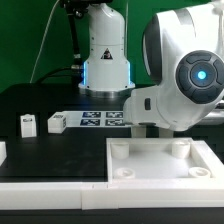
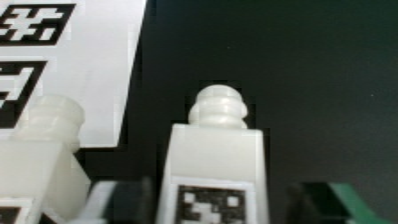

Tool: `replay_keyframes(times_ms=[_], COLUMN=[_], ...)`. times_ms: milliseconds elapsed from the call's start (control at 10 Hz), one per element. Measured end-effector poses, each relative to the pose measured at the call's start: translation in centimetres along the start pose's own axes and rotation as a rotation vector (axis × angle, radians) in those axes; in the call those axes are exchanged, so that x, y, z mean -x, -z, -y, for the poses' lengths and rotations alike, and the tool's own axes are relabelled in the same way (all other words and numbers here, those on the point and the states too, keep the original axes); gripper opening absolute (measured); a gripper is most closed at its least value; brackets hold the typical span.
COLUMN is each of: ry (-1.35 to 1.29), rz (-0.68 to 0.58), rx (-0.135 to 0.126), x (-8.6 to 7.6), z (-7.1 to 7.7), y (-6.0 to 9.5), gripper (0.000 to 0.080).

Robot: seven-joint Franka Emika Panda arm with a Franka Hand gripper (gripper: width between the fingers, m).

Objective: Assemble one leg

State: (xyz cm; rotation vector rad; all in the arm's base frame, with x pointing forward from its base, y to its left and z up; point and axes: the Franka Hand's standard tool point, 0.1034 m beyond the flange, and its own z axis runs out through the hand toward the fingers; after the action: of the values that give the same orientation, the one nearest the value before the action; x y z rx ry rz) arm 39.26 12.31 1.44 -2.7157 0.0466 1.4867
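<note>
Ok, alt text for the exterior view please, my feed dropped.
The robot arm fills the exterior view's right; a large white tray-like piece with round corner sockets lies in the foreground. Behind it on the black table lie the marker board and, toward the view's left, two small white legs.

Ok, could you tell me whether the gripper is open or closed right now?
Gripper: cannot be told; its fingers barely show beside a leg in the wrist view.

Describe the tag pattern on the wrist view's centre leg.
Black-and-white squares on the white leg; the wrist view shows it best.
</note>
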Motion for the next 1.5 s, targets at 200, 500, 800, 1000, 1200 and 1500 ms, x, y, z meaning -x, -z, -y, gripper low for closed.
replay_keyframes(times_ms=[200,500,800,1000,1200,1500], ry=[0.0,0.0,0.005,0.006,0.012,0.017], rz=[0.0,0.0,0.016,-0.003,-0.029,-0.234], rx=[0.0,0.0,0.005,0.01,0.014,-0.004], x=[0.0,0.0,1.2,2.7,4.2,3.3], z=[0.0,0.0,0.1,0.4,0.7,1.2], y=[0.0,0.0,1.8,3.9,5.8,7.4], gripper=[0.0285,0.0285,0.0287,0.0287,0.0287,0.0287])
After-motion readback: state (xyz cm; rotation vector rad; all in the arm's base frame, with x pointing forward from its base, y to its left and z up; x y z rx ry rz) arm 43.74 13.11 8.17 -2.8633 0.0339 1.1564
